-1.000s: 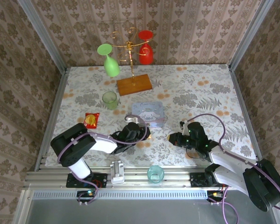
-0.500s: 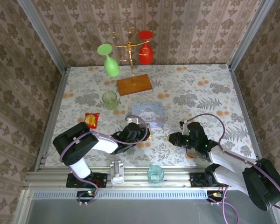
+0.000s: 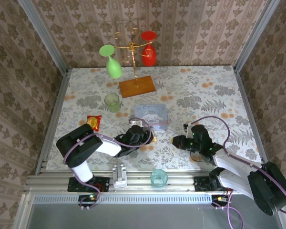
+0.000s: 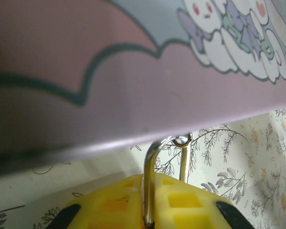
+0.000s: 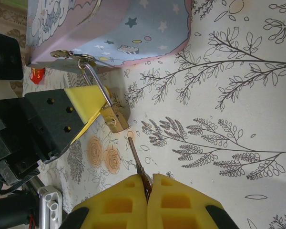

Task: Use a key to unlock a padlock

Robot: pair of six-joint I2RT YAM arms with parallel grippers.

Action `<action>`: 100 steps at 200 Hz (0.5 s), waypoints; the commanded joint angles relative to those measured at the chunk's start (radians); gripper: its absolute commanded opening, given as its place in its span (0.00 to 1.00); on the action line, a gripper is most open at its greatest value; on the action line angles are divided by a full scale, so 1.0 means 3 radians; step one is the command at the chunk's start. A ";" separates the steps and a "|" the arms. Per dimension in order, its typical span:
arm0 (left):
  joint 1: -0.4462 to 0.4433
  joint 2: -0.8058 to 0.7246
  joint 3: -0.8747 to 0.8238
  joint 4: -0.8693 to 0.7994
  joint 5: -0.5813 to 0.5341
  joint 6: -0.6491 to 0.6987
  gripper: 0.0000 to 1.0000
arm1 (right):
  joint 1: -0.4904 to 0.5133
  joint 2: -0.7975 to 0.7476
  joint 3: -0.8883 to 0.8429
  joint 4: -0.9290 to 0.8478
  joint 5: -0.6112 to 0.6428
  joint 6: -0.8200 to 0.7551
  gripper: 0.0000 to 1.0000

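My right fingers [image 5: 152, 190] were clenched on the bow of the thin dark metal key [image 5: 136, 155], whose tip sat just beside the small brass padlock [image 5: 116, 119]; it had not yet entered the keyway. My left fingers [image 4: 158, 207] were clamped on the lock's silvery shackle [image 4: 149, 181], holding the body near the middle of the near edge of the floral tabletop [image 3: 205, 90], directly in front of the pale blue and pink cartoon-printed tin [image 5: 128, 28]. The main risk, as I judged it, was a skewed entry. The blade, still short of the body, was at an angle to it, and since only the thin shackle pinned the lock, a push off the keyway could swing it round or make the key slip in my pads. The tin's wall stood close behind and my left wrist crowded one side, leaving little room to realign there. The tabletop lay open toward its right edge and far right corner; a teal glass cup [image 3: 158, 177] stood at the near edge between my bases.
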 commanded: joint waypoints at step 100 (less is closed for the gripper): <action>0.0147 -0.0156 0.0142 0.0267 0.0354 -0.0585 0.00 | 0.0212 0.0416 0.0051 0.0477 -0.0015 0.0169 0.00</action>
